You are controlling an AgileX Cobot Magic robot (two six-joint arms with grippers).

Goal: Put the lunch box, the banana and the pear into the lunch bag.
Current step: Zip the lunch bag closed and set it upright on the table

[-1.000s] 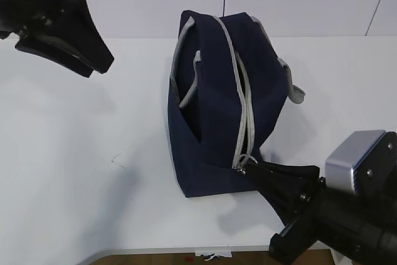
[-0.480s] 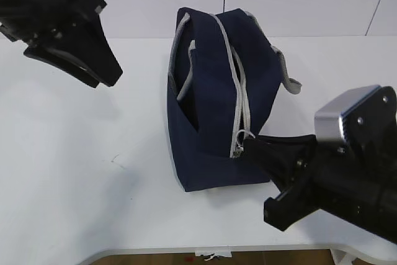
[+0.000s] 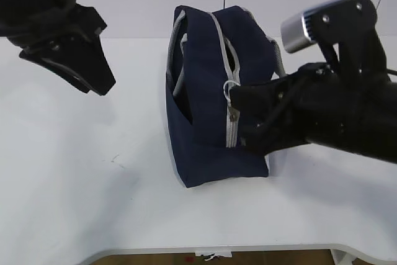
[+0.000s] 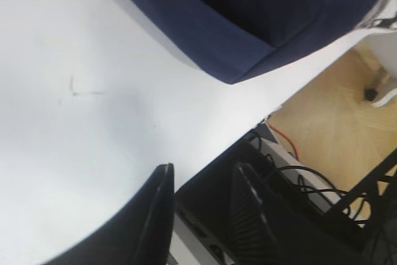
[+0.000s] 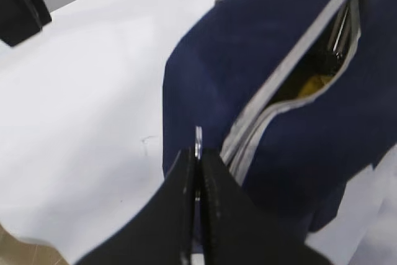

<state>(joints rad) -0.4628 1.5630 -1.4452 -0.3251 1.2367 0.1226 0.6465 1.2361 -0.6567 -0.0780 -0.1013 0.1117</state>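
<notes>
Bag (image 3: 211,91) stands just left of the right gripper (image 5: 197,172), which is clamped on the ring pull (image 5: 198,142). Left gripper (image 4: 201,206) hangs apart, unloaded. Risk: the thin ring slips out, or pulling drags the unbraced bag.

We can read no text, label, brand, number or sign in any view. The lunch bag (image 3: 211,97) beside the right gripper's (image 5: 197,172) fingers shows plain navy fabric, and the table (image 3: 74,172) carries only a faint scratch.
</notes>
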